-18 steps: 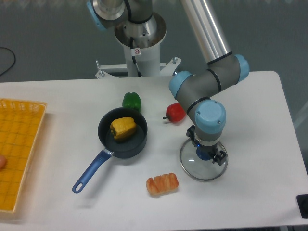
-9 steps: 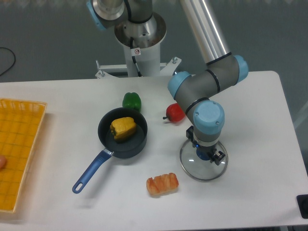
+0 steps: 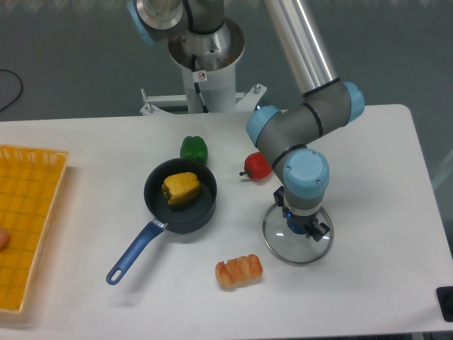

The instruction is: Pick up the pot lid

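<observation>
Round, see-through pot lid [image 3: 281,245] with a thin grey rim and a partly hidden blue knob [image 3: 295,226] facing up, roughly level, toward the white table's [image 3: 375,283] near right corner as pictured.

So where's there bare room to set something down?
Pale tabletop shows between the orange bin and black pan, and at picture right past the lid. Crowded around it: jaws at its knob, red pepper and orange-brown piece nearby.
</observation>
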